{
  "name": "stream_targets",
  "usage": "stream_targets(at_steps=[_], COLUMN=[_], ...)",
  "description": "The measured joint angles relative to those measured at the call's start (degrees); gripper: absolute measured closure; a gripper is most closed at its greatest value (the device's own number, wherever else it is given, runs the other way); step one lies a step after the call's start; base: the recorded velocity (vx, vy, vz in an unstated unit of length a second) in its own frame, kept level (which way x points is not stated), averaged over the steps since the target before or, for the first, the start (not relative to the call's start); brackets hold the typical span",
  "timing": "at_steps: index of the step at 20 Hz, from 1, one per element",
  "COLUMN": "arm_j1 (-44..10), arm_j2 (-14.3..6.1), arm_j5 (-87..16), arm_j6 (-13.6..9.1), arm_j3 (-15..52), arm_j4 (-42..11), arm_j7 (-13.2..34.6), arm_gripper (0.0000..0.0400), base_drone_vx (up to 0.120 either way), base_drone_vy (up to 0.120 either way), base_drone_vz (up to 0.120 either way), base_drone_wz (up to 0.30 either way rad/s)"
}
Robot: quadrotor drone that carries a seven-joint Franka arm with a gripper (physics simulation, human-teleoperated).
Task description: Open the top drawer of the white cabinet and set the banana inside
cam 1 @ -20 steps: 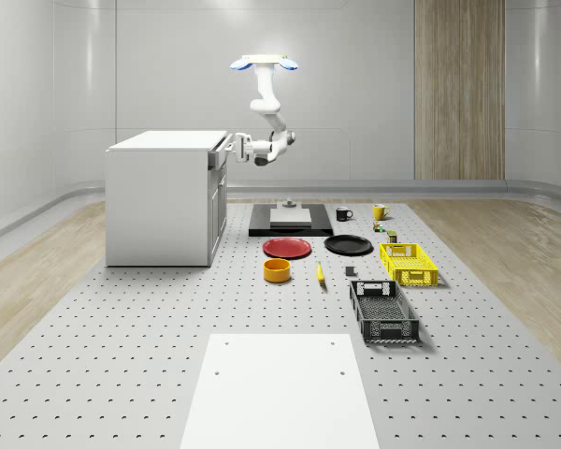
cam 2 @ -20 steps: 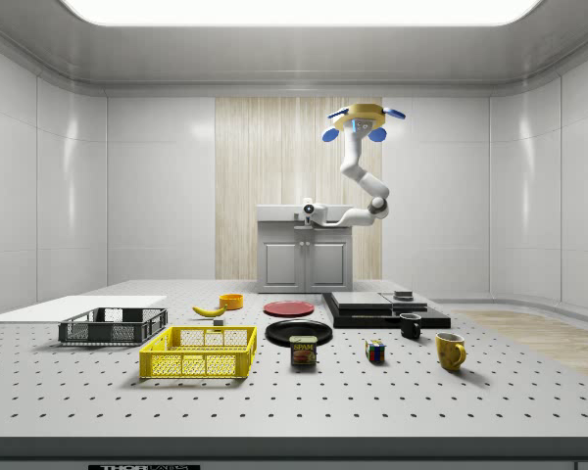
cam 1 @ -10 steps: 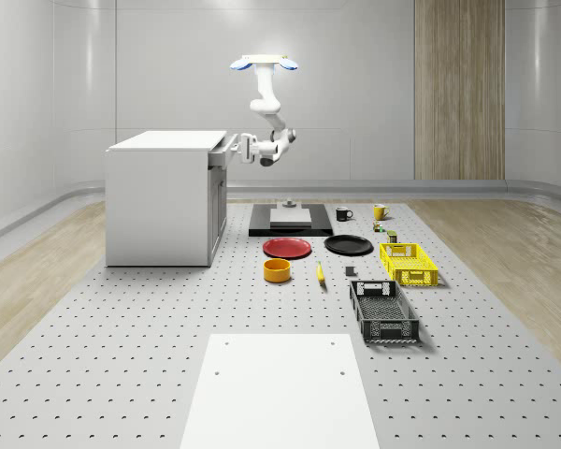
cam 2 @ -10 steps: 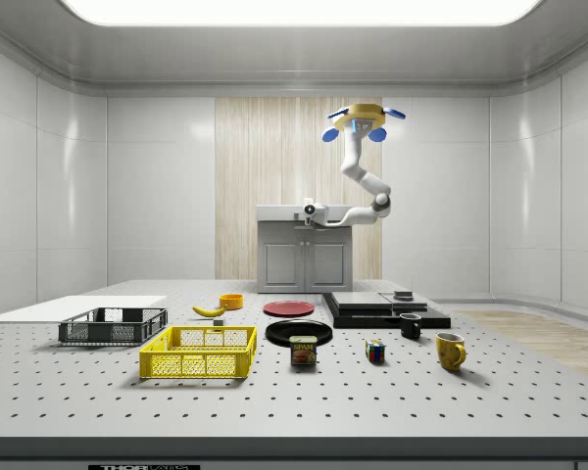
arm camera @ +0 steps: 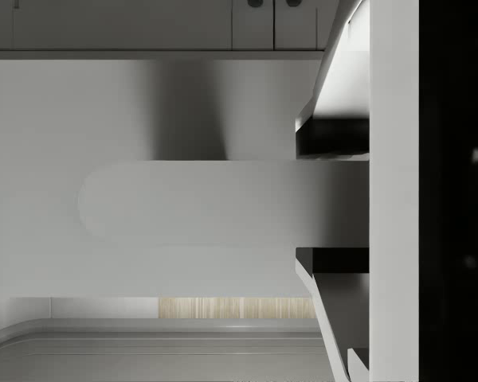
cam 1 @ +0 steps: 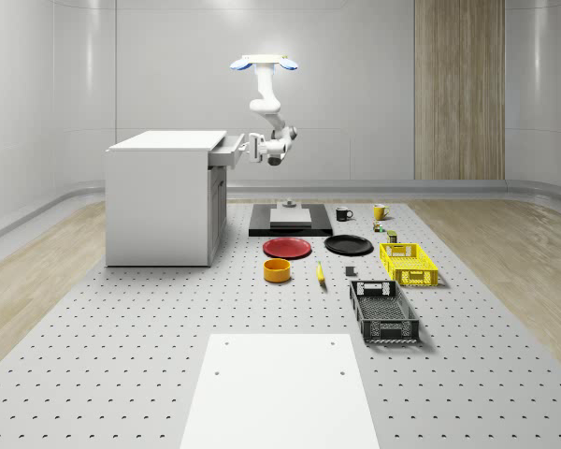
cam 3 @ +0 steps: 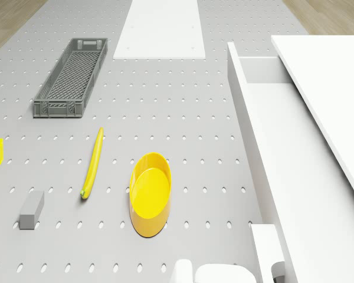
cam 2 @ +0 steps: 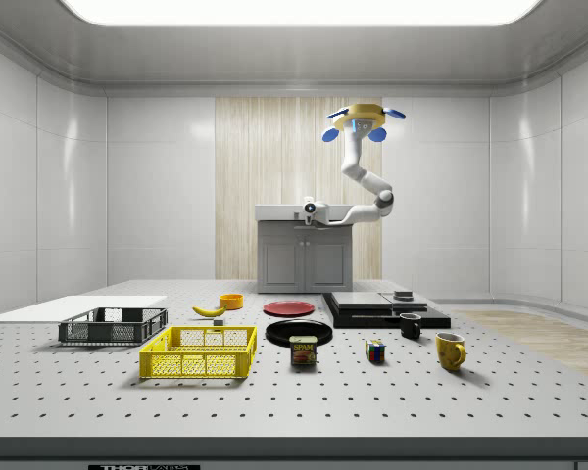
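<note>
White cabinet (cam 1: pixel 164 196) sits left of the gripper (cam 1: pixel 252 148), which is clamped on the top drawer (cam 1: pixel 228 152) handle w/ drawer partly out. Drone (cam 1: pixel 265 64) hovers above and right of it. Best pull straight out, level, no twist; banana (cam 1: pixel 320 272) lies on the table well below, right of gripper.

I have drawn the top drawer (cam 1: pixel 227 152) further out of the white cabinet (cam 1: pixel 161 196), my gripper (cam 1: pixel 253 149) moving rightward with it.

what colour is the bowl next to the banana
Yellow. The bowl beside the banana shows best in the drone view.
</note>
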Motion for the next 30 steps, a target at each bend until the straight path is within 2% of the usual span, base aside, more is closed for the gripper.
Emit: stream_targets(at_steps=[1, 2, 3, 4, 5, 9, 12, 16, 19, 22, 24, 27, 30], arm_j1=[-0.2, -0.6, -1.9, -2.8, -2.8, -2.4, -1.9, -1.1, -0.3, 0.6, 1.2, 2.1, 2.8], arm_j2=[0.6, 1.5, 1.9, 1.8, 1.5, 0.0, -0.5, -1.2, -1.6, -2.1, -2.4, -3.0, -3.7], arm_j5=[-0.7, -3.5, -5.1, -4.8, -5.1, -7.1, -8.7, -11.1, -13.2, -14.8, -15.7, -16.8, -17.6], arm_j6=[-0.6, -1.8, -5.7, -6.6, -6.8, -7.7, -8.7, -10.3, -11.5, -12.4, -12.8, -12.9, -12.7], arm_j3=[-1.1, -2.5, -4.3, -4.7, -5.1, -7.3, -9.5, -12.5, -14.9, -16.9, -17.9, -19.0, -19.7], arm_j4=[-0.4, -1.0, -0.6, 0.1, 0.6, 2.5, 3.8, 5.6, 7.1, 8.5, 9.2, 9.9, 10.2], arm_j7=[-2.9, -6.2, -3.4, -1.0, -0.7, 1.7, 2.0, 2.6, 3.2, 3.8, 4.2, 4.7, 5.2], arm_gripper=[0.0228, 0.0075, 0.0, 0.0052, 0.0093, 0.0208, 0.0254, 0.028, 0.0272, 0.014, 0.0085, 0.004, 0.0019], base_drone_vx=[0.0, 0.0, 0.0, 0.0, 0.0, 0.0, 0.0, 0.0, 0.0, 0.0, 0.0, 0.0, 0.0], base_drone_vy=[0.0, 0.0, 0.0, 0.0, 0.0, 0.0, 0.0, 0.0, 0.0, 0.053, 0.12, 0.12, 0.12], base_drone_vz=[0.0, 0.0, 0.0, 0.0, 0.0, 0.0, 0.0, 0.0, 0.0, 0.0, 0.0, 0.0, 0.0], base_drone_wz=[0.0, 0.0, 0.0, 0.0, 0.0, 0.0, 0.0, 0.0, 0.0, 0.0, 0.0, 0.0, 0.0])
